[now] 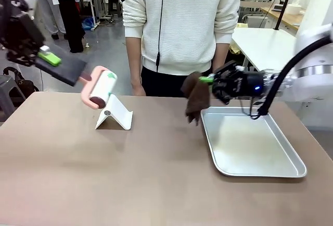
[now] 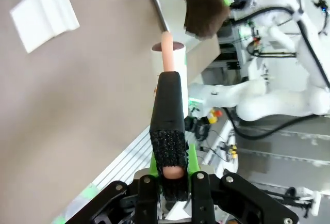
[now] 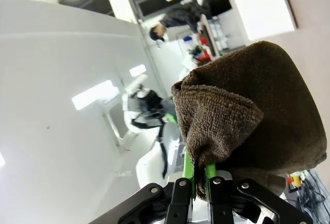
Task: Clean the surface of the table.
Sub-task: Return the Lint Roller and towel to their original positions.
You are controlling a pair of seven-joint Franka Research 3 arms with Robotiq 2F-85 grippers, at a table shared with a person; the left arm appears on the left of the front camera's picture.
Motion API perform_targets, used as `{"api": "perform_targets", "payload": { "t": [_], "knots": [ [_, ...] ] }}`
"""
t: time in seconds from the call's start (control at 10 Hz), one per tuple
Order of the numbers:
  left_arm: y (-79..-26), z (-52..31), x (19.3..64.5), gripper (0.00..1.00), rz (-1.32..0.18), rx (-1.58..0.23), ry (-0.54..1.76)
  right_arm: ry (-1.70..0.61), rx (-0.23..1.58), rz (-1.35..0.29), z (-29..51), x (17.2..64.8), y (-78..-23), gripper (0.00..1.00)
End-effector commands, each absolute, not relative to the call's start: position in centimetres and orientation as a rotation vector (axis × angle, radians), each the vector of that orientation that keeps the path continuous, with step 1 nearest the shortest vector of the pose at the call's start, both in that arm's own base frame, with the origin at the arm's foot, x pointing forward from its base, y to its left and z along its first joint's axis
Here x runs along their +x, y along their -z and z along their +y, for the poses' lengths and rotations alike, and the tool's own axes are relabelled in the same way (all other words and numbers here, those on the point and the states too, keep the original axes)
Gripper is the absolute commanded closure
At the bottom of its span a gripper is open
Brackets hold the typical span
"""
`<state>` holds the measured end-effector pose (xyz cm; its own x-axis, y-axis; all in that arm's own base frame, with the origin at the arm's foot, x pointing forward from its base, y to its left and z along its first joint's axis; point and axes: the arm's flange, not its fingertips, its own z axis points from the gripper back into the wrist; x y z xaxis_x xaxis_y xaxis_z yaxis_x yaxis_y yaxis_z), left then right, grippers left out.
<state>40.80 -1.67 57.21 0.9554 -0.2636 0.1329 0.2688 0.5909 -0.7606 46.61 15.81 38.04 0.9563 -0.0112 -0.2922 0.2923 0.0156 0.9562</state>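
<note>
The left claw (image 1: 46, 55) is up in the air on the left side, clenched on the black handle of a lint roller (image 1: 101, 88). The roller sticks out to the right of that claw and tips down a little. Its long line runs from the claw across and down to the white roll at its tip. The frame is pink and smooth, and the handle looks rough and grippy. In the left wrist view the handle (image 2: 169, 131) sits tight between the green pads.

Just below the roller's tip stands a small white stand (image 1: 114, 113), folded like a tent. It rests on the table (image 1: 104, 174).

The table is under both claws. It is wide and flat, with a smooth, dull brown top. Its long side runs left to right.

A person in a white ribbed sweater (image 1: 182, 17) stands at the far side, between the two claws.

The right claw (image 1: 210, 79) is up in the air on the right, clenched on a brown cloth (image 1: 196, 97). The cloth hangs down from it, soft and fuzzy like a towel. Below and to the right of that claw lies a shiny metal tray (image 1: 270, 173), a rectangle with rounded corners.

Behind are white tables and a grey floor.
</note>
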Motion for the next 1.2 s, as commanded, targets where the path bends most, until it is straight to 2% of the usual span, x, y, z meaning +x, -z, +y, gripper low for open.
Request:
{"api": "perform_targets", "payload": {
  "t": [0.0,0.1,0.4,0.7,0.8,1.1],
  "knots": [
    [-55.6,-4.1,42.4,0.78,0.017,-0.799,0.252,0.187,1.530,0.228,19.0,47.2,-36.0,0.91],
    [-54.8,-5.4,43.6,0.78,-0.010,-0.788,0.181,0.191,1.510,0.196,20.1,47.5,-34.8,0.91],
    [-52.5,-7.8,46.5,0.78,0.049,-0.794,-0.026,0.213,1.457,0.154,21.3,48.7,-32.0,0.91],
    [-51.3,-8.6,49.0,0.78,0.060,-0.753,-0.071,0.262,1.467,0.166,20.9,49.9,-30.6,0.91],
    [-51.5,-8.3,49.0,0.78,0.081,-0.768,-0.019,0.259,1.478,0.205,20.2,50.1,-30.8,0.91],
    [-50.1,-8.2,48.4,0.78,0.065,-0.761,-0.057,0.241,1.433,0.205,20.4,49.3,-30.4,0.91]
  ]
}}
